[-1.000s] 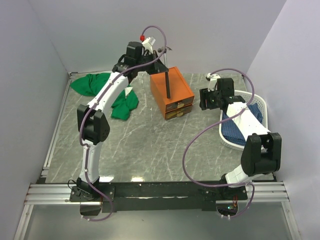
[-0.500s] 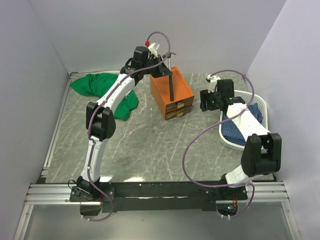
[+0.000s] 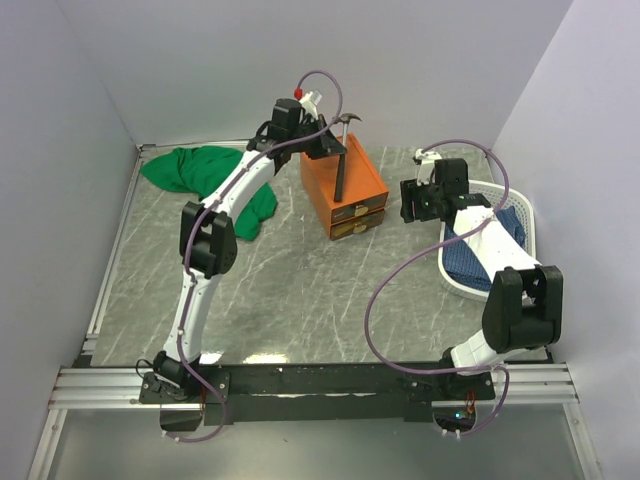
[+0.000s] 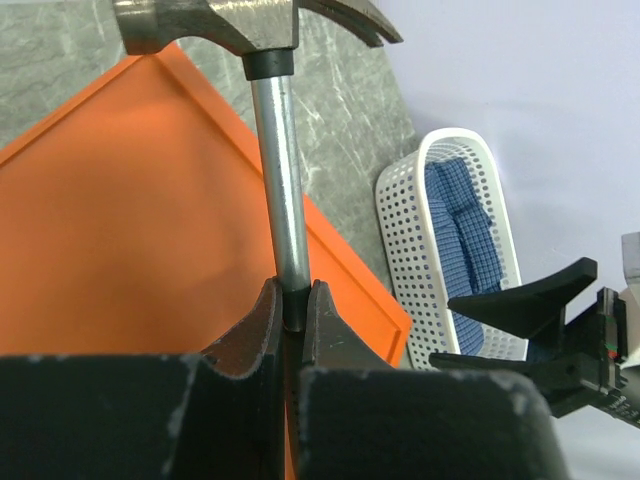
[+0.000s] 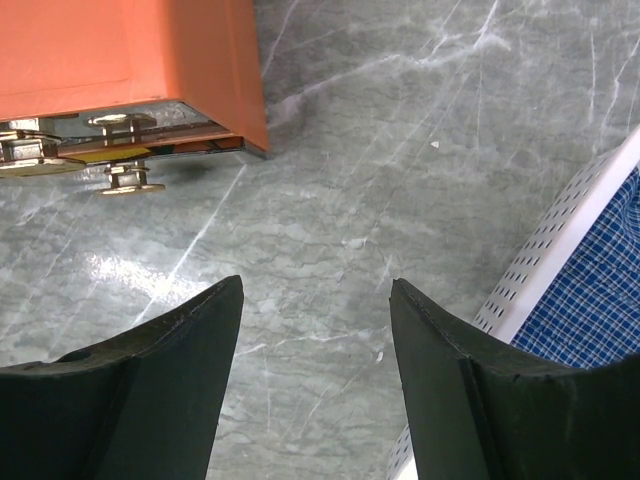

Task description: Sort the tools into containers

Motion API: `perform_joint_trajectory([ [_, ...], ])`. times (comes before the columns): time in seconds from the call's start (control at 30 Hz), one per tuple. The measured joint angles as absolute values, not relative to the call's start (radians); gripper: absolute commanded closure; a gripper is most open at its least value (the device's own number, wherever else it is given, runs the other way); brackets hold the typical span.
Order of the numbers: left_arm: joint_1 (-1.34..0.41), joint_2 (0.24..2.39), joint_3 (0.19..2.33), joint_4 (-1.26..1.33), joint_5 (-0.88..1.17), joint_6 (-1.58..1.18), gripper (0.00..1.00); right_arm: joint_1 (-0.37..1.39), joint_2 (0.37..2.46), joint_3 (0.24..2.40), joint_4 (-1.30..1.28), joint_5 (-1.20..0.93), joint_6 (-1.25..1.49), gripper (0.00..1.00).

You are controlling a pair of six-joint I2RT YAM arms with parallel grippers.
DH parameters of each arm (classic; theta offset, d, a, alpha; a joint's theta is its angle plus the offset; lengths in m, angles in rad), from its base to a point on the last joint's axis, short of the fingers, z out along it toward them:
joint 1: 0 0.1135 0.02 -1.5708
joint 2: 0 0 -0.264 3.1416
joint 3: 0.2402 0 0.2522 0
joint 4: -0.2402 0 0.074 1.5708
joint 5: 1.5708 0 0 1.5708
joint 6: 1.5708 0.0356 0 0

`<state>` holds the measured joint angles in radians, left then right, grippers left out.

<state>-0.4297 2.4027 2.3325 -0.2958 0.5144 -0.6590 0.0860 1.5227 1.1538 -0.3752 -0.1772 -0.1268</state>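
top view: my left gripper (image 3: pixel 328 143) clamps the hammer (image 3: pixel 341 175) over the orange box (image 3: pixel 365 183).
left wrist: jaws pinched tight on its steel shaft.
right wrist: my right gripper (image 5: pixel 315 300), jaws wide, empty; drawers (image 5: pixel 110 140) nearby, seemingly closed.

Beneath hammer (image 4: pixel 280 180): box (image 4: pixel 130 220); basket (image 4: pixel 405 250) right.

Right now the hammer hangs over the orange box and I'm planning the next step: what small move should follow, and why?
Probably lower the hammer the last bit onto the box and open the left pincer: both drawers look shut, and the left pincer grips the hammer above the orange box and its solid top.
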Motion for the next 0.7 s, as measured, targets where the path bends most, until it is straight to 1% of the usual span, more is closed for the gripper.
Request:
perform_joint_trajectory([
  [0.7,-0.437,2.443,2.327,-0.299,0.446,-0.72,0.99,0.081,1.556,1.165,-0.374,-0.176,-0.124,0.32],
])
